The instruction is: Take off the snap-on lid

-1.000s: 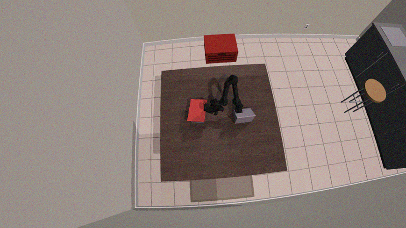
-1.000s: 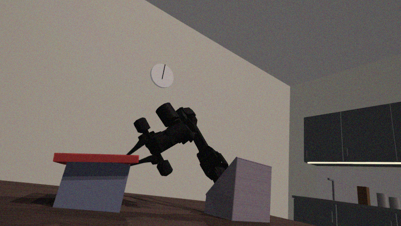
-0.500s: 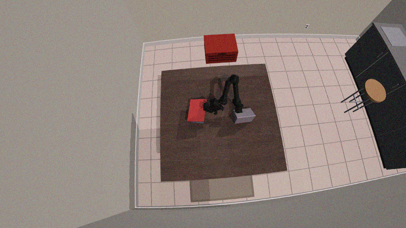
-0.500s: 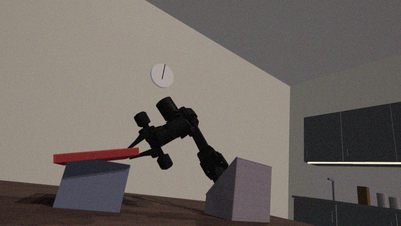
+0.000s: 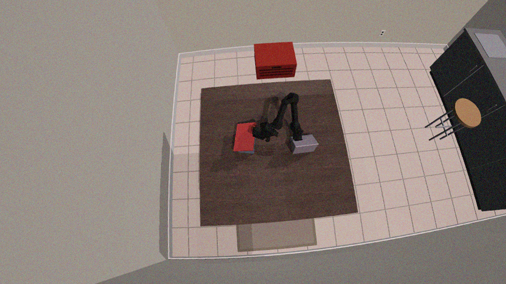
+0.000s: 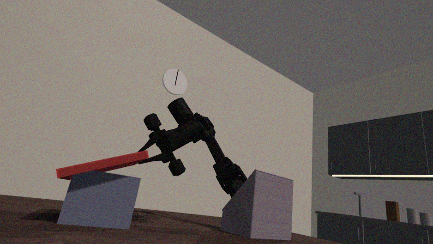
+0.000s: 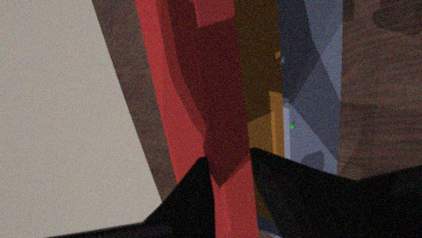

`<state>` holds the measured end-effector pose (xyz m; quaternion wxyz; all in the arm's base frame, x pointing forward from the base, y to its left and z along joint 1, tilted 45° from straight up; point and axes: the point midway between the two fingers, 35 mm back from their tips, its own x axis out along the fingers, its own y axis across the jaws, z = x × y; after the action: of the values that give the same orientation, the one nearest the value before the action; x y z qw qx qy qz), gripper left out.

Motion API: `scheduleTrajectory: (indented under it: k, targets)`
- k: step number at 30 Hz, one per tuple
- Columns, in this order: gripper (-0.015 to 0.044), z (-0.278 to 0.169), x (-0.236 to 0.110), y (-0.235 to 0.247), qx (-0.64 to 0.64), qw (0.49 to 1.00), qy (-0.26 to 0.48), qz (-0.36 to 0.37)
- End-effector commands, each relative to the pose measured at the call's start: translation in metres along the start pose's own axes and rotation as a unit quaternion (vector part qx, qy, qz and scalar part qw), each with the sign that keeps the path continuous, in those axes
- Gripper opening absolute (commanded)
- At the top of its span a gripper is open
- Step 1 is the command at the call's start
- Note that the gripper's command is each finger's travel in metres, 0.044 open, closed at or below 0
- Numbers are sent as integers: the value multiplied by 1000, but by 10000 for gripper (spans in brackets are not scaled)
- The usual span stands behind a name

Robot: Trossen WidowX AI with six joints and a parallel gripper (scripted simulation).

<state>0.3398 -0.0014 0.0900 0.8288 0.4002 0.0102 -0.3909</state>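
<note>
We see a dark wooden table with a black robot arm rising from a grey base block near the middle of the table top. The arm bends over toward the table's left edge in the top view, where a blue-grey storage box stands. A flat red lid sits tilted on the box: its far edge rests on the box's rim, while the edge nearest the arm is raised above the box. The gripper is clamped on that raised edge, one finger above the lid and one below it. In the wrist view, we see the red lid running between the two dark fingers, and beside it a gap opens onto the box's brownish inside and its blue-grey wall. From above, the lid covers nearly all of the box, with only a thin blue strip showing along the lid's side nearest the front edge of the table.
</note>
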Motion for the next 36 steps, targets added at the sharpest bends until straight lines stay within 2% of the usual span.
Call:
scheduleTrajectory:
  k: [1, 36]
  targets:
    - [0, 1, -2, 8, 5, 1000, -2, 3]
    - [0, 1, -10, 61, 5, 1000, -1, 3]
